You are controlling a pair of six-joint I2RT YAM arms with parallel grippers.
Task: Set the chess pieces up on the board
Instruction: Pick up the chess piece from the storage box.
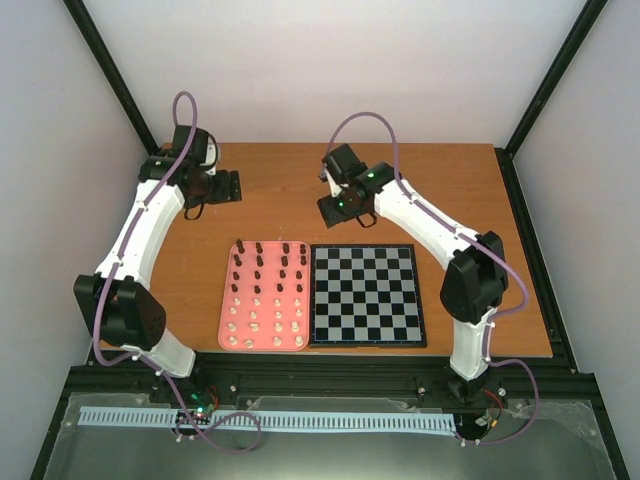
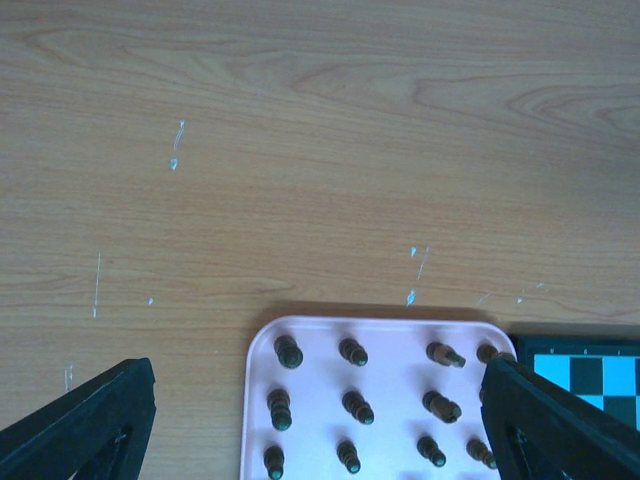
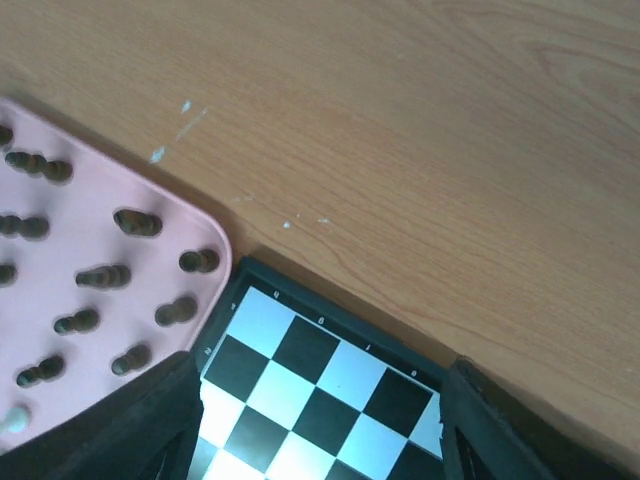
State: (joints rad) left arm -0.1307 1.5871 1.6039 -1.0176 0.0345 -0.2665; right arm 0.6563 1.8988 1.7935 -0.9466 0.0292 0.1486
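The board [image 1: 365,295], black and pale grey checks, lies right of centre with no pieces on it. The chess pieces stand on a pink tray [image 1: 232,340] touching its left side, dark ones [image 1: 272,258] in the far rows and cream ones [image 1: 265,320] in the near rows. My left gripper [image 1: 222,186] hovers open beyond the tray's far left corner. In the left wrist view the left gripper [image 2: 320,440] is empty above dark pieces [image 2: 288,352]. My right gripper [image 1: 348,212] hangs open over the board's far left corner [image 3: 320,370], and the right gripper [image 3: 320,440] holds nothing.
The wooden table [image 1: 450,200] ends at black frame rails on the right and near sides. White walls close in on three sides. Tray rim [image 3: 225,250] and board border nearly touch. Both arm bases sit at the near edge.
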